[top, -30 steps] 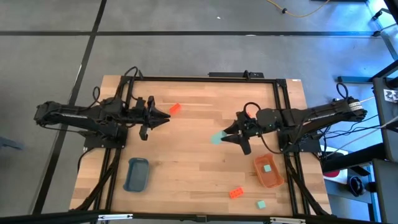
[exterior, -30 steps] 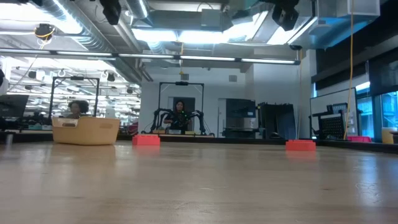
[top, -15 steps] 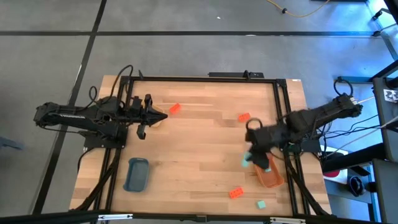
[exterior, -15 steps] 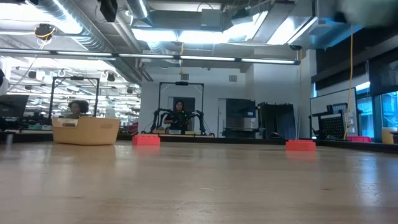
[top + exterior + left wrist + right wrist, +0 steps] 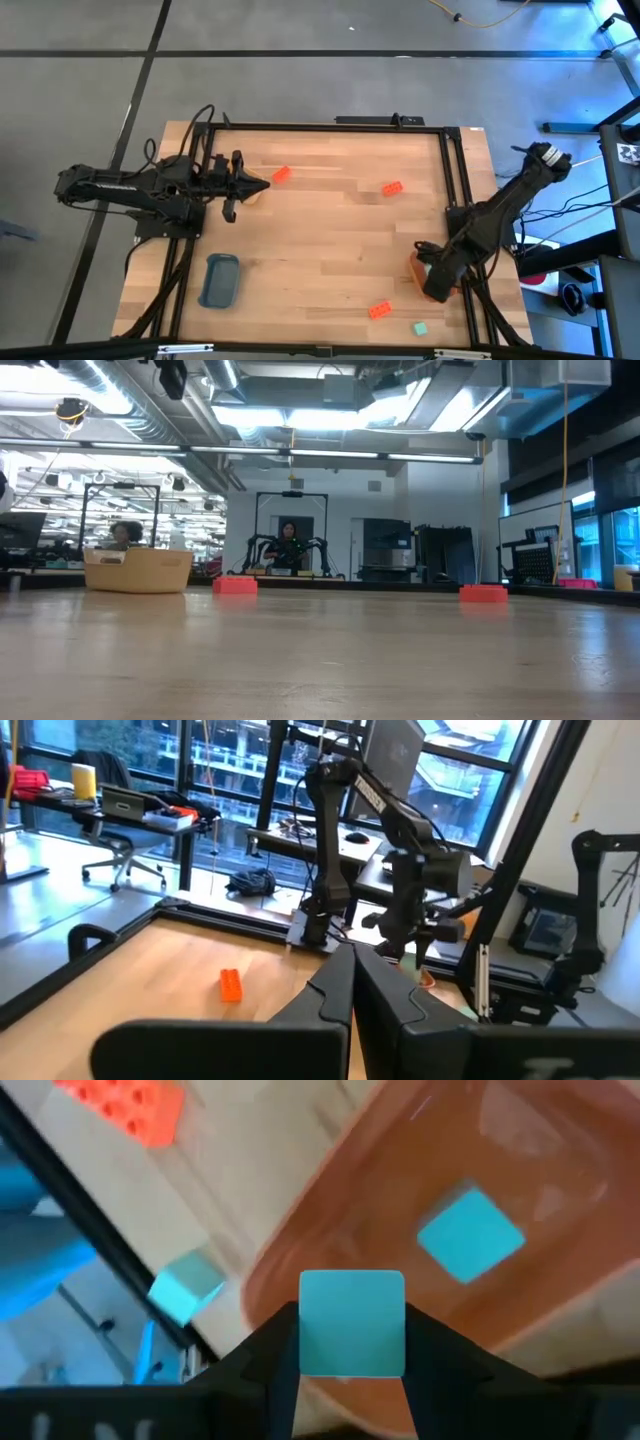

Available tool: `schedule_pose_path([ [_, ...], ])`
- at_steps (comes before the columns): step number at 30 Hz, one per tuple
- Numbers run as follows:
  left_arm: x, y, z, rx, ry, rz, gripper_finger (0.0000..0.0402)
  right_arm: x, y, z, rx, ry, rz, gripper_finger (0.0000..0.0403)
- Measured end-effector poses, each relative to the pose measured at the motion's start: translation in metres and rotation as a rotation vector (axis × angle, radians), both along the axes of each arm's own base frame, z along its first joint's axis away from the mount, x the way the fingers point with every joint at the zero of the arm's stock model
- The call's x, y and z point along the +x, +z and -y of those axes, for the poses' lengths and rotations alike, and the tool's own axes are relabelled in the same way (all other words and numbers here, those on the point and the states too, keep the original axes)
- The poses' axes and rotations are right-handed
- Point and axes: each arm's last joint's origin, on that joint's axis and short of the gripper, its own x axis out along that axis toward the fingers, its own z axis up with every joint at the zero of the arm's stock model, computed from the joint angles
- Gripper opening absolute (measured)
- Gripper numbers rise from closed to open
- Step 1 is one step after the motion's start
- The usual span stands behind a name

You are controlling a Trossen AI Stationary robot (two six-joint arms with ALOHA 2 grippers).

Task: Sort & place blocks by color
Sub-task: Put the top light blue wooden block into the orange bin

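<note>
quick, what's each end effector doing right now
Left end effector: closed, holding nothing, above the table's left side.
Right end effector: closed on a mint-teal block, over the orange tray, which already holds another teal block.

Light: bright and even on the counter (image 5: 330, 240) from above, with only soft shadows under the arms.
Ceiling: long lamps (image 5: 330, 415) glow white in the low view.
Window: daylight pours in behind the left wrist view, a little washed out.
Blur: the right wrist view is soft and fuzzy up close.
Low view: the near wood looks blurry.
</note>
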Motion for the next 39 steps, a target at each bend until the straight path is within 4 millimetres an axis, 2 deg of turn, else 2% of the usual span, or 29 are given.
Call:
schedule_pose_path([
  [10,0.000,0.000,-0.001,-0.003,0.027,0.002,0.0000,-0.004,-0.017,0.009,-0.179,-0.038,-0.008,0.0138],
  [24,0.000,0.000,-0.001,-0.004,0.047,0.002,0.0000,-0.001,-0.018,0.011,-0.324,-0.076,0.136,0.0150],
  [30,0.000,0.000,-0.001,-0.005,0.047,0.002,0.0000,0.000,-0.018,0.011,-0.328,-0.076,0.135,0.0175],
  [36,0.000,0.000,-0.001,-0.005,0.047,0.002,0.0000,-0.002,-0.018,0.010,-0.297,-0.065,0.101,0.0180],
  [39,0.000,0.000,-0.001,-0.005,0.047,0.002,0.0000,-0.004,-0.011,0.010,-0.257,-0.050,0.057,0.0180],
])
